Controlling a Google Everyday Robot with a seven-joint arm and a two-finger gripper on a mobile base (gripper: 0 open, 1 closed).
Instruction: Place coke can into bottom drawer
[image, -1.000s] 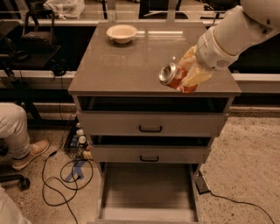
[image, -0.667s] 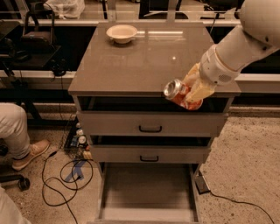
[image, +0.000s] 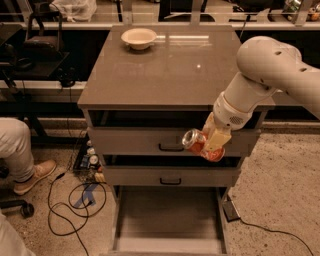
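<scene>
My gripper (image: 212, 142) is shut on the coke can (image: 199, 143), an orange-red can lying on its side with its silver top facing left. It hangs in front of the top drawer's face, above the right half of the bottom drawer (image: 170, 220). The bottom drawer is pulled out and its flat floor is bare. My white arm (image: 265, 70) comes in from the upper right.
A cream bowl (image: 139, 37) sits at the back left of the cabinet top (image: 170, 70). Two upper drawers with black handles (image: 171, 147) are partly open. A seated person's leg and shoe (image: 25, 160) and loose cables (image: 75, 200) are on the floor at left.
My gripper has carried the can off the cabinet top's front right edge and down, to hang in front of the top drawer.
</scene>
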